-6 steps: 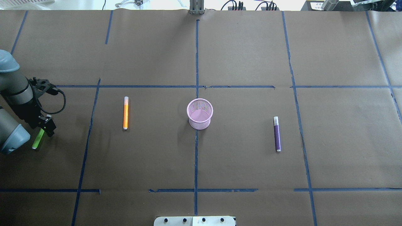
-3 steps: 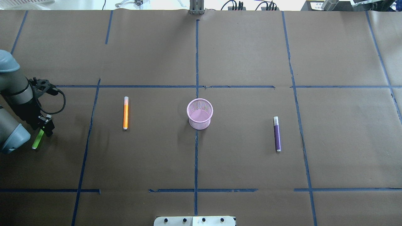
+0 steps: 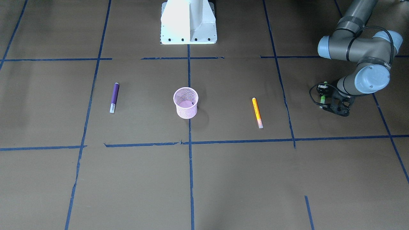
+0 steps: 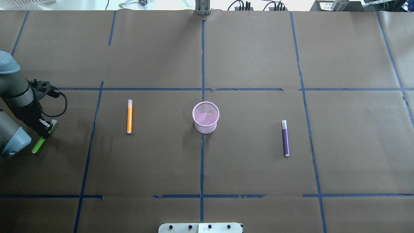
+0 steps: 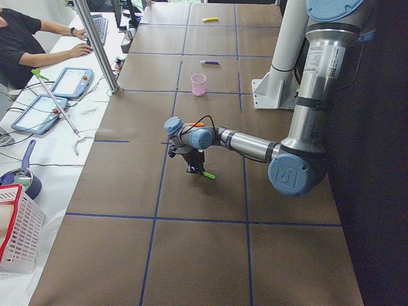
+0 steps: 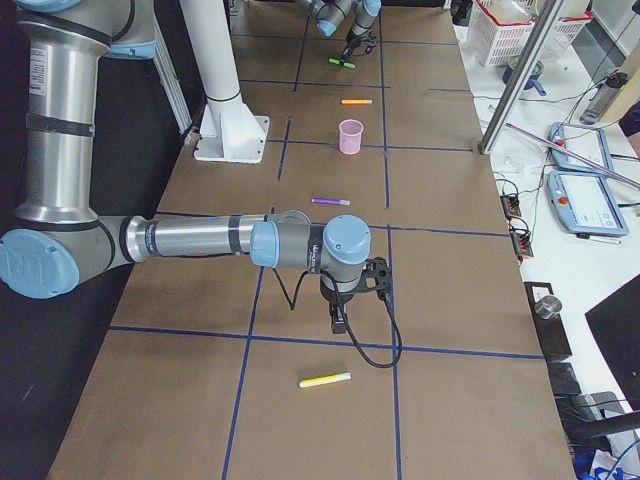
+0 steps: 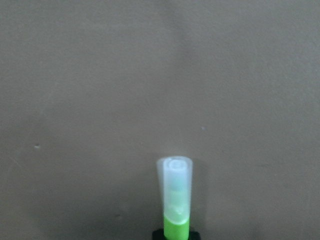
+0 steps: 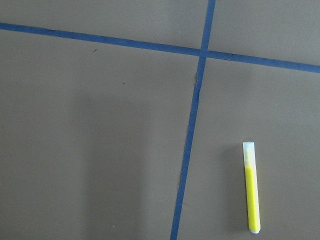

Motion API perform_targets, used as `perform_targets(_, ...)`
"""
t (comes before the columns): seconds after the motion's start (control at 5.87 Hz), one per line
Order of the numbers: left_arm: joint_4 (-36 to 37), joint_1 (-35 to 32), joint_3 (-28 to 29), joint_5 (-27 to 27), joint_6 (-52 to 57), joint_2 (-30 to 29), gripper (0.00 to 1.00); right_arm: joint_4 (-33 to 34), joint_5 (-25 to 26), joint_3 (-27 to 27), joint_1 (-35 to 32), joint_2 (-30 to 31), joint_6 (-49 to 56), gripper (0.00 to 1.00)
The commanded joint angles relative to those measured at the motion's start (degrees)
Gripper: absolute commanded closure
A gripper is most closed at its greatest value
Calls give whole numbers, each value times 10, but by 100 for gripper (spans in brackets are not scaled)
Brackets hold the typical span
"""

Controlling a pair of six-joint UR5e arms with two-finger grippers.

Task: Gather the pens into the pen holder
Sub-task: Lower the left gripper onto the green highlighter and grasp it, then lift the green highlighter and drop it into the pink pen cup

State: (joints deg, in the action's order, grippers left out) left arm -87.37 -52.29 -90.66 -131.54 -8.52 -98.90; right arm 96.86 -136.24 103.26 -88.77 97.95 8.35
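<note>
The pink mesh pen holder (image 4: pixel 206 127) stands upright at the table's centre. The orange pen (image 4: pixel 129 116) lies to its left and the purple pen (image 4: pixel 285 139) to its right, both flat on the paper. My left gripper (image 4: pixel 45 132) is at the far left edge, shut on the green pen (image 4: pixel 38 146), which slants through the fingers. The left wrist view shows the green pen's pale cap (image 7: pixel 175 192) pointing toward the camera. I cannot tell if the pen is off the table. My right gripper (image 6: pixel 338 318) shows only in the exterior right view, so I cannot tell whether it is open or closed.
A yellow pen (image 6: pixel 325 380) lies beside my right gripper and also shows in the right wrist view (image 8: pixel 252 192). Blue tape lines cross the brown paper. The robot base (image 3: pixel 188 22) stands behind the holder. An operator (image 5: pixel 25 38) sits at the far side.
My left gripper has shifted slightly left over the green pen. The pen's pale cap end now shows beyond the fingers. The other pens and the holder have not moved.
</note>
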Motion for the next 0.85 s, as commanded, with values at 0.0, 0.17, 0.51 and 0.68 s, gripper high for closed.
perform_targets(0.0, -2, -13, -16, 0, 1, -8, 100, 0, 0, -1, 0, 0, 0, 0)
perform_targets(0.17, -3, -27, -59, 1, -6, -34, 100, 0, 0, -1, 0, 0, 0, 0)
perform_targets(0.51, -3, -24, -128, 35, -113, -145, 100, 0, 0, 0, 0, -2, 0, 0)
perform_targets(0.68, -7, -18, -157, 52, -202, -194, 100, 0, 0, -1, 0, -3, 3, 0)
